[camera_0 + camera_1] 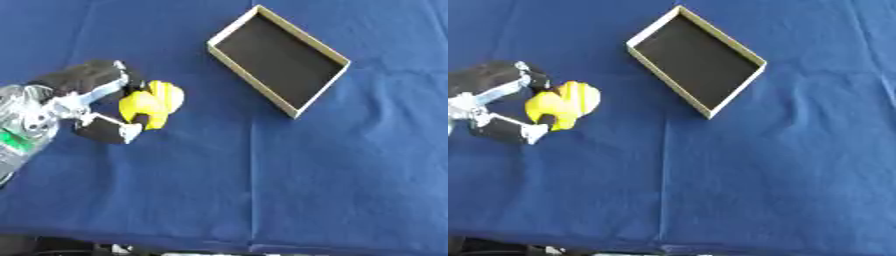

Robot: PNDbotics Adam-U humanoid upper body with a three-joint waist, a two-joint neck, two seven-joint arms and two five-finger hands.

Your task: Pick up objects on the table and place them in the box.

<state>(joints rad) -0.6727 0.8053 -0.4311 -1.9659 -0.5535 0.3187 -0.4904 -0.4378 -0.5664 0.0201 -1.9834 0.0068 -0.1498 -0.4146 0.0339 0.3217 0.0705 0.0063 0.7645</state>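
Where the blue tablecloth (262,175) meets the left edge, a yellow toy (152,104) is held by the left hand (92,102), its fingers curled round it. Well apart, further right, an empty box (278,60) is seen.

No words, numbers or signs can be read anywhere. The yellow toy (152,103) at the left has pale stripes but no letters. The box (278,61) at the top and the blue cloth on the table (289,180) are plain.
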